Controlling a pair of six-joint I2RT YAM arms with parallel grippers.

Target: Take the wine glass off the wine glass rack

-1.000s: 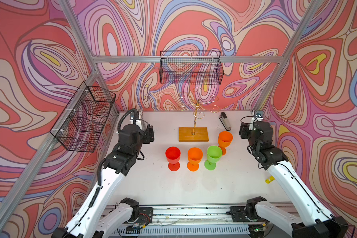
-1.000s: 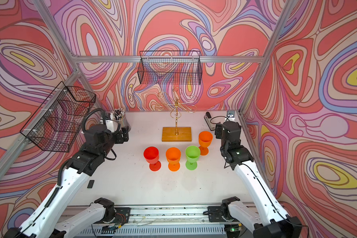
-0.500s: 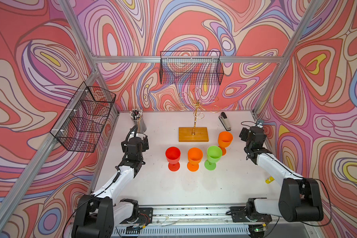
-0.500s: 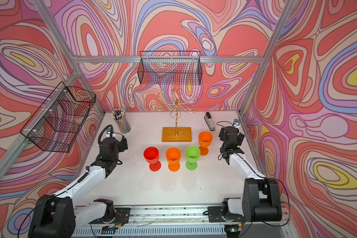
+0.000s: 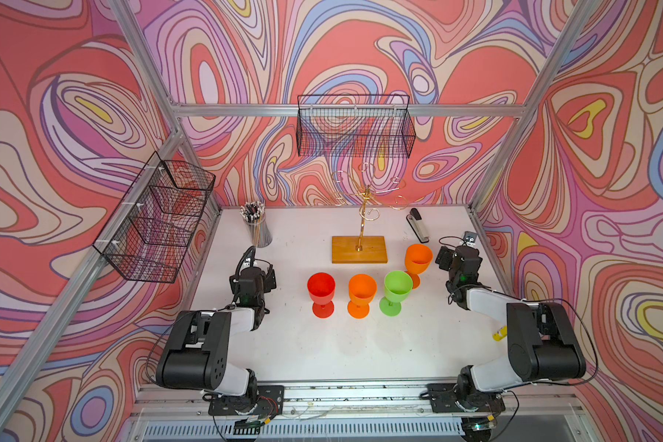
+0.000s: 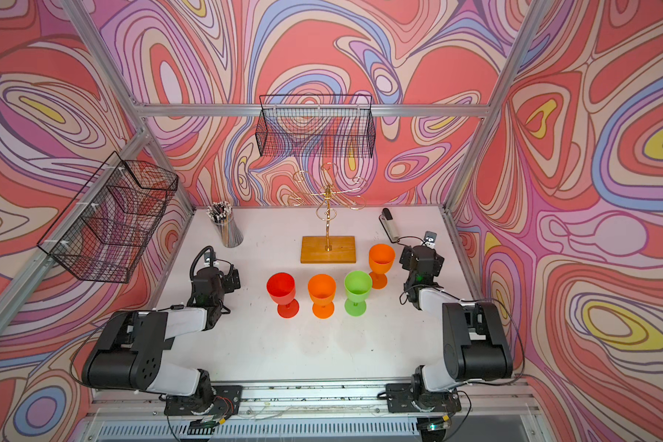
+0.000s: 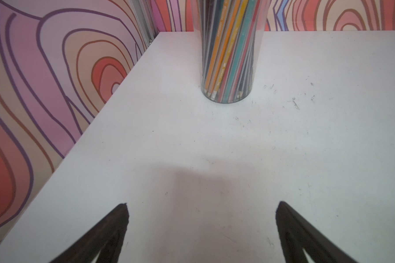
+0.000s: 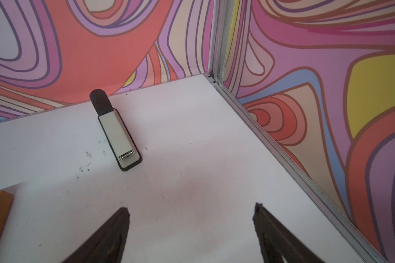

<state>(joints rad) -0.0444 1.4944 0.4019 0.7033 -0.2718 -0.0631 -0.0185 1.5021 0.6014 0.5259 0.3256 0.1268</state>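
The white table (image 5: 322, 352) is what I see most of. The rack (image 5: 345, 250) stands near its far edge, upright on its wooden base, and I see nothing on any of its gold hooks. All four glasses stand upright on the table in front of it: the red glass (image 5: 321, 287), the middle orange glass (image 5: 361, 289) and the green glass (image 5: 397, 285) in a tight row, and the rear orange glass (image 5: 418, 260) just off the base's corner. I judge the task done.

My left gripper (image 7: 202, 203) is spread wide and empty, low over bare table and facing the pencil cup (image 7: 227, 68). My right gripper (image 8: 191, 206) is also wide and empty, and faces the stapler (image 8: 118, 136).

The risk is on my right. That wrist sits just beside the rear orange glass, so a careless swing inward would tip it into the green one. Any reach over the row could snag a wire hook and drag the light rack.

The pencils carry small print, too blurred to read.
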